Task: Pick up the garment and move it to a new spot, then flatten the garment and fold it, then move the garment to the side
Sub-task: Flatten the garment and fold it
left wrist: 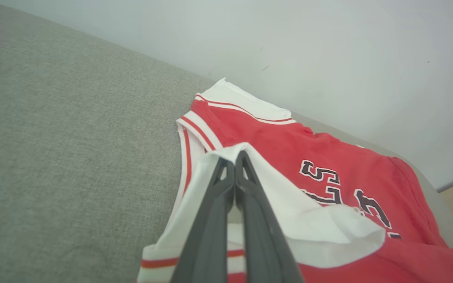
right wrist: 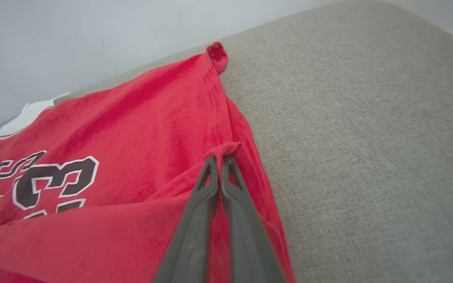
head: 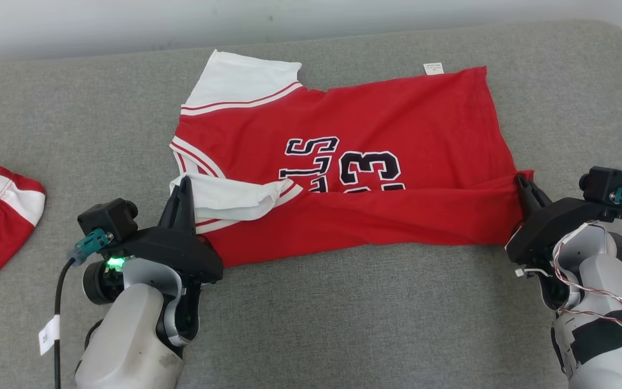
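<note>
Thin pinches could slip during the fold. The left tool [head: 184, 183] is clamped on the white sleeve [head: 230, 197] and the right tool [head: 521, 181] on the red hem corner [head: 527, 174], so the fold may land crooked. Both forearms [head: 127, 335] lie low, with the fingers pointing away. The jersey [head: 376, 124] lies spread across the grey cushion [head: 343, 324].

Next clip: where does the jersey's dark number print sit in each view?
Head view: number print at centre, partly under the fold.
Left wrist view: number print right of centre, low.
Right wrist view: number print at left, mid-height.
Shared landmark: far white sleeve.
</note>
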Available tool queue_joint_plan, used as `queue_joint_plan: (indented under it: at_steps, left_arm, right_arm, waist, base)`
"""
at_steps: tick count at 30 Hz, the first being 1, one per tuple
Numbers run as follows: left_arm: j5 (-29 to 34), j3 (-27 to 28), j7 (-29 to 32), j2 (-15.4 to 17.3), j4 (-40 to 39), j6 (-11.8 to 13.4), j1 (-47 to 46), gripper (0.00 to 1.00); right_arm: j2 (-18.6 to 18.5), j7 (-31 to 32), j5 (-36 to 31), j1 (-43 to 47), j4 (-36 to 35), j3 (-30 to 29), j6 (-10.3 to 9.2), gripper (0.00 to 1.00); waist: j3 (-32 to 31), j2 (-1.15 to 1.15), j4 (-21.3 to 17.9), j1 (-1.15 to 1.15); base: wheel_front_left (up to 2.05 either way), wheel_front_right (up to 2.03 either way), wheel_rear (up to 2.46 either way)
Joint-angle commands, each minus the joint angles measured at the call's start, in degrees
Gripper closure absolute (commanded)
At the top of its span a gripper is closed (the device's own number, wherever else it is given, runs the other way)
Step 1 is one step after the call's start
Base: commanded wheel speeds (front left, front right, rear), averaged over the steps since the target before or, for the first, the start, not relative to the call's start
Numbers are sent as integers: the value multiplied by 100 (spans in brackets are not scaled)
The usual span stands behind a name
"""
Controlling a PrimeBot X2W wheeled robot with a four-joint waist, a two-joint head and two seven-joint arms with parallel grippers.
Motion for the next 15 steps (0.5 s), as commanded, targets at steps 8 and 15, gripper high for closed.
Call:
queue_joint_plan:
  at_steps: [8, 15]
  left_arm:
    - [160, -67, -102, 83, 394, 40, -310, 78]
    - [450, -148, -271, 146, 506, 197, -333, 0]
  right_arm:
    - [17, -264, 43, -267, 214, 134, -11, 9]
    - [-34, -415, 61, -349, 265, 260, -11, 0]
  waist:
    - [78, -1, -42, -1]
    - [43, -1, 9, -1]
  base:
    - [0, 0, 0]
    - [0, 0, 0]
